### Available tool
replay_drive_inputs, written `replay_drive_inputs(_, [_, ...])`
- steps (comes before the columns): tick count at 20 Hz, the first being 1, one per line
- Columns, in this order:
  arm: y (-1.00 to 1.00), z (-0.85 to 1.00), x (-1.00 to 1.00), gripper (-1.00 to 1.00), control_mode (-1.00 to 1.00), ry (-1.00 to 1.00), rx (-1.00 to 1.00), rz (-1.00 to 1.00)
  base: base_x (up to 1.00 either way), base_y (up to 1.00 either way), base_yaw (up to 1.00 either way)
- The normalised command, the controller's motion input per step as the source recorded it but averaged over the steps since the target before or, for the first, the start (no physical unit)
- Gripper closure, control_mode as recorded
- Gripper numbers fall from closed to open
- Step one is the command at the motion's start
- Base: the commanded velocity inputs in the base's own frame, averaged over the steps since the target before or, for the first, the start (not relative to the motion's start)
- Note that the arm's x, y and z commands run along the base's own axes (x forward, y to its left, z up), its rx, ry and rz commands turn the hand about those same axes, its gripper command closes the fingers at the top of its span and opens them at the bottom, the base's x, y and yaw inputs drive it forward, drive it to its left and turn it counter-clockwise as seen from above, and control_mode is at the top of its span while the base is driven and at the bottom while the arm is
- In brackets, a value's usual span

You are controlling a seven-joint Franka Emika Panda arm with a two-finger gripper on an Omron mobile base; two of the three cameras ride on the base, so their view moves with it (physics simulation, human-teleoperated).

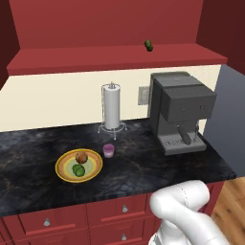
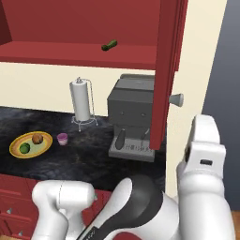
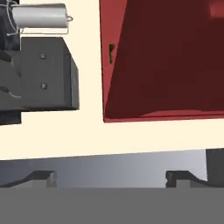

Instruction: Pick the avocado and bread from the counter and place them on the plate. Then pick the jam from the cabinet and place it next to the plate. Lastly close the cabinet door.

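On the left of the desk [image 1: 28, 158], the plate [image 1: 62, 163] is seen carrying both the bread [image 1: 82, 157] and the avocado [image 1: 78, 170], so that step is judged done. Just to its right, the jam [image 1: 108, 150] is stood on the desk beside the plate, apparently also finished. Further right, the cabinet [image 2: 70, 28] door [image 2: 166, 70] is left swung open, with a small dark green item [image 2: 108, 45] on its shelf. Closing it is what remains. The tool [image 3: 110, 177] is held empty, fingers spread wide, facing the door.
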Motion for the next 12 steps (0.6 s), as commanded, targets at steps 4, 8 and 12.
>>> replay_drive_inputs(4, [0.38, 0.00, 0.00, -1.00, -1.00, -0.32, 0.00, 0.06, 0.00, 0.00, 0.00])
replay_drive_inputs(8, [0.62, 0.01, 0.00, -1.00, -1.00, -0.36, -0.05, 0.15, 0.00, 0.00, 0.00])
replay_drive_inputs(12, [0.56, 0.16, 0.00, -1.00, -1.00, -0.33, -0.07, 0.14, 0.00, 0.00, 0.00])
